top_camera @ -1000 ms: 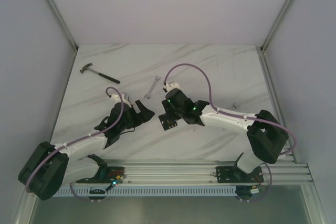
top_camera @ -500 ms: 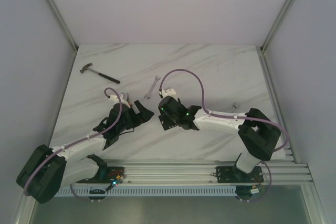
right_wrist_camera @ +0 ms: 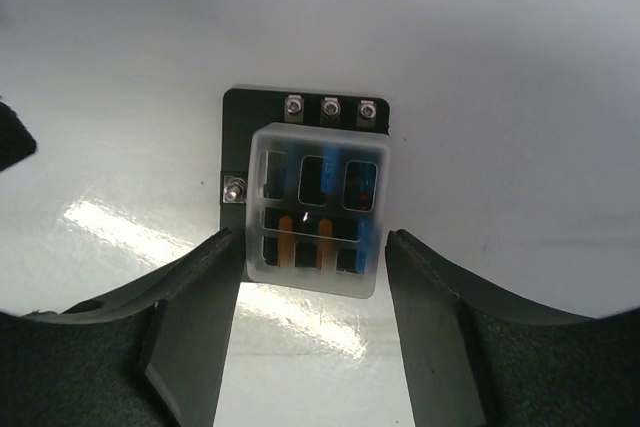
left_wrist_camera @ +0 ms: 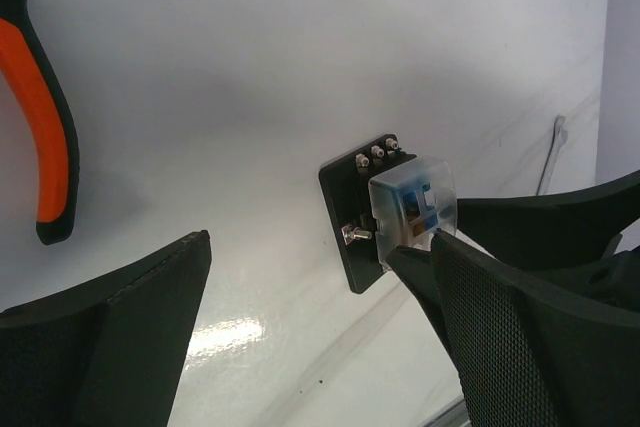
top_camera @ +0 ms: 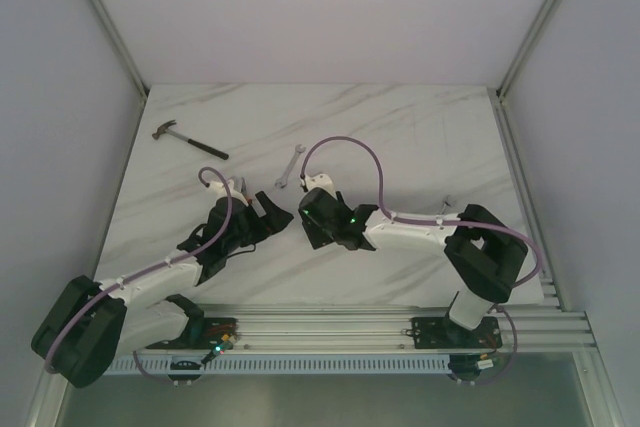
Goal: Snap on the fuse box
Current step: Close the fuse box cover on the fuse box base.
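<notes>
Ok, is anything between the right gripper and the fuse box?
Nothing visible. In the right wrist view the fuse box lies on the table straight between the right gripper's fingers, with no other object in the gap. The left gripper, wide open, sits off to one side.

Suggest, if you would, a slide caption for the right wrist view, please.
Right gripper straddling the fuse box, blue and amber fuses visible beneath its clear cover.

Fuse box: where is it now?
The fuse box lies on the table between the right gripper's fingers in the right wrist view; the left wrist view shows it right of the pliers.
</notes>
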### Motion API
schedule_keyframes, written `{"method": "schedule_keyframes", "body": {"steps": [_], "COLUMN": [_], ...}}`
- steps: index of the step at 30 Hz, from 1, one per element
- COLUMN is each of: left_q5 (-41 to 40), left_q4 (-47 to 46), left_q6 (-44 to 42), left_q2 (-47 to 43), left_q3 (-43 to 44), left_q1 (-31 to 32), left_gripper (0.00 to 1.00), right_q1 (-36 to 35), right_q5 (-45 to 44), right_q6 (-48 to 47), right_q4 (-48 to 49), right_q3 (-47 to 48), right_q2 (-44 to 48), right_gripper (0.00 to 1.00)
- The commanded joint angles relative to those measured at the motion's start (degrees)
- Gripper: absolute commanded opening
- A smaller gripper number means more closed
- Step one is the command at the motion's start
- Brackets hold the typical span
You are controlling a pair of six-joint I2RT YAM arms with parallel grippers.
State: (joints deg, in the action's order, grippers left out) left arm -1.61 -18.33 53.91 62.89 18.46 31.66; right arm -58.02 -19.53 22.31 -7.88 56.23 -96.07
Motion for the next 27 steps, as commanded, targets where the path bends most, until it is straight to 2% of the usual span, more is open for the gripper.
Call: {"method": "schedule_keyframes", "body": {"steps": [1, 3, 5, 7, 11, 16, 27], "left_q5": [-0.2, 0.1, 0.4, 0.8, 1.5, 2.1, 1.1], "left_q4": [0.7, 0.6, 0.4, 0.2, -0.1, -0.2, -0.4], "left_q6": [0.2, 0.1, 0.2, 0.1, -0.6, -1.8, -1.0], "left_q2": [0.2, 0.4, 0.5, 0.8, 2.2, 5.4, 5.6], "left_q3": [-0.1, 0.0, 0.1, 0.3, 1.7, 4.6, 3.9], "left_q1": [-0.3, -0.3, -0.2, -0.1, 0.6, 1.3, 1.3], "left_gripper": [1.00, 1.00, 1.00, 1.00, 0.99, 0.94, 0.92], "right_q1": [-0.4, -0.4, -0.4, -0.4, -0.1, 1.1, 1.1], "right_q5": [-1.8, -2.0, -1.7, -0.6, 1.1, 1.9, 0.2], "right_q6": [0.2, -0.1, -0.1, -0.3, -0.3, -1.4, -2.4], "right_q4": [-0.6, -0.9, -1.7, -2.3, -3.1, -5.0, -8.3], "right_q3": [-1.5, -1.5, -1.0, -0.4, 0.2, 1.8, 8.4], "right_q2": [0.9, 0.8, 0.6, 0.9, 4.0, 4.4, -3.3], "right_gripper": [0.66, 0.66, 0.73, 0.76, 0.79, 0.79, 0.81]}}
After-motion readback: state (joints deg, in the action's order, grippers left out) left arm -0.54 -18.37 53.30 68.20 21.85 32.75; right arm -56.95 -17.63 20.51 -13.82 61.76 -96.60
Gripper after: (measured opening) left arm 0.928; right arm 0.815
